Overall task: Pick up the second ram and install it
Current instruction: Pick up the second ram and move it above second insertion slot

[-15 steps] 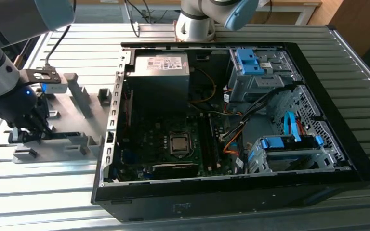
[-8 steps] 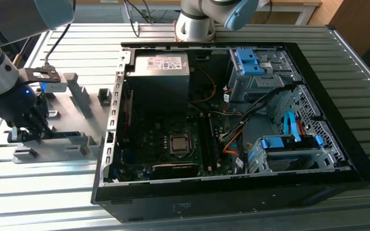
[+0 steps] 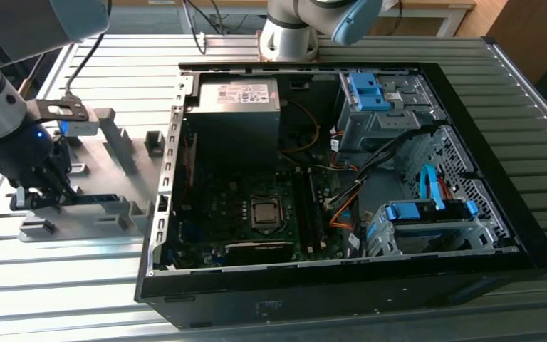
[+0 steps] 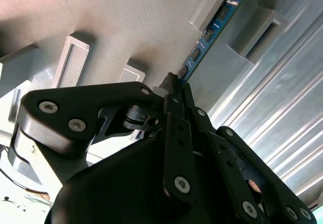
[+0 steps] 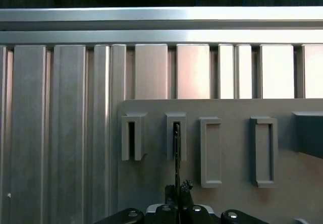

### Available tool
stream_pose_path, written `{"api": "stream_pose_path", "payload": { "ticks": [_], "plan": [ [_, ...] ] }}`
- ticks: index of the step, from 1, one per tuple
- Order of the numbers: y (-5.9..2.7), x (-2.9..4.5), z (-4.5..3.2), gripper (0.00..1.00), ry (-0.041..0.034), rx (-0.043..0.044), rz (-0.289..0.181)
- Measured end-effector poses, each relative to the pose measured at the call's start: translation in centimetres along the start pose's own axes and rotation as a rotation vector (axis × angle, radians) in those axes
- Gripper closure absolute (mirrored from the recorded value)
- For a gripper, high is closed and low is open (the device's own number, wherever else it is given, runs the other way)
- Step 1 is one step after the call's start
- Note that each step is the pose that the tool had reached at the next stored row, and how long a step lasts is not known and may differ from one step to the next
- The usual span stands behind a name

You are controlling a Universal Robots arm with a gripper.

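Observation:
The second ram [image 4: 204,40] is a thin blue-green stick standing on edge in a slot of the grey fixture [image 4: 101,12]. In the first wrist view I see the ram [image 5: 176,148] edge-on, running from a slot block down to my fingertips. My gripper [image 4: 175,84] is shut on the stick's near end, with one finger on each flat side. In the exterior view the gripper [image 3: 40,196] is low over the fixture [image 3: 112,142], on that view's left, outside the open computer case [image 3: 464,128]. The dark memory slots [image 3: 308,206] lie beside the CPU socket [image 3: 265,211].
The fixture carries several upright blocks [image 5: 210,151] around the gripper. The case's metal side wall [image 3: 167,178] stands between fixture and motherboard. Inside the case are a power supply [image 3: 238,96], blue drive-bay clips [image 3: 369,89] and loose cables [image 3: 350,192]. A ribbed aluminium table [image 5: 60,133] lies underneath.

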State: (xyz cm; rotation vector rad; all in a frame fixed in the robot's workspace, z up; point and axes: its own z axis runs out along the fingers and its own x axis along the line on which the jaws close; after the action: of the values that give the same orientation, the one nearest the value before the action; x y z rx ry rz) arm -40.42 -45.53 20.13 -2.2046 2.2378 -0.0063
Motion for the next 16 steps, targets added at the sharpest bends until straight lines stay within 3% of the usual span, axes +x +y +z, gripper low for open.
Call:
{"api": "stream_pose_path", "payload": {
  "ticks": [16],
  "plan": [
    [0.0, 0.0, -0.47, 0.86, 0.0001, -0.0001, 0.0]
  ]
}}
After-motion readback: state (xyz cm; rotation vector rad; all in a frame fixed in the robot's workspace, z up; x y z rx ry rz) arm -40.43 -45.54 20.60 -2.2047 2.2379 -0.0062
